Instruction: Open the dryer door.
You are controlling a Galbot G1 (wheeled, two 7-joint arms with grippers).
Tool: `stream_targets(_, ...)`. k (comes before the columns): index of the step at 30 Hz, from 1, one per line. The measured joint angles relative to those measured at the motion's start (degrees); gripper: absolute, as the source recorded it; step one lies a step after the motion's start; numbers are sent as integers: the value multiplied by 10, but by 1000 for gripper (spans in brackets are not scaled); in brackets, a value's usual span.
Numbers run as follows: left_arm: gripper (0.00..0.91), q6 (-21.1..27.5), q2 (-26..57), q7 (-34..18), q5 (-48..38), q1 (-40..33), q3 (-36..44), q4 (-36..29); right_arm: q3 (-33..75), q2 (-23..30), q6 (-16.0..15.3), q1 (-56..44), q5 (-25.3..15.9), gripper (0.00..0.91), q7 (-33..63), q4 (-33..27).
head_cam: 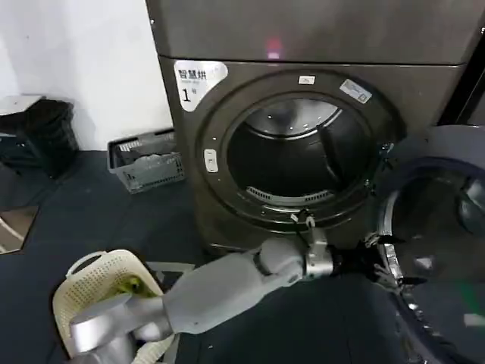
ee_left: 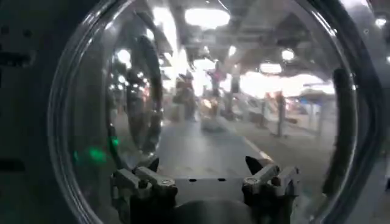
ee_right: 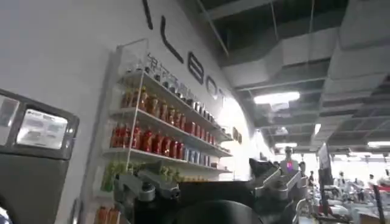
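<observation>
A: Where does the dryer door (head_cam: 447, 250) stand?

B: Swung wide on its hinge at the dryer's (head_cam: 303, 129) 3 o'clock side; its chrome rim and dark glass sit at about 4 o'clock of the head view, the inner side turned out into the room, away from the drum opening (head_cam: 292, 155), which gapes bare; the round door has no long axis to speak of, but its face tilts outward and slightly up.

A: And the left gripper (head_cam: 377, 263)?

B: At the end of the grey arm reaching across the floor, right against the door's near rim at its 9 o'clock edge; in the left wrist view its fingers (ee_left: 262, 176) stand apart, close before the domed glass (ee_left: 201, 109).

A: The right gripper (ee_right: 213, 182)?

B: Raised, facing shelves of bottles (ee_right: 158, 131) on a wall; fingers spread, holding nothing.

A: Anything else?

B: A cream laundry basket (head_cam: 98, 284) at 7 o'clock; a grey crate (head_cam: 144, 161) at 9 o'clock.
</observation>
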Motion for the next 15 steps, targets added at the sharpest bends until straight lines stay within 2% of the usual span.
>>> stream_targets(15,907,-9,-71,-14,8,-21,-3,53,11,-2,-1,-8,-4,907,-1,2)
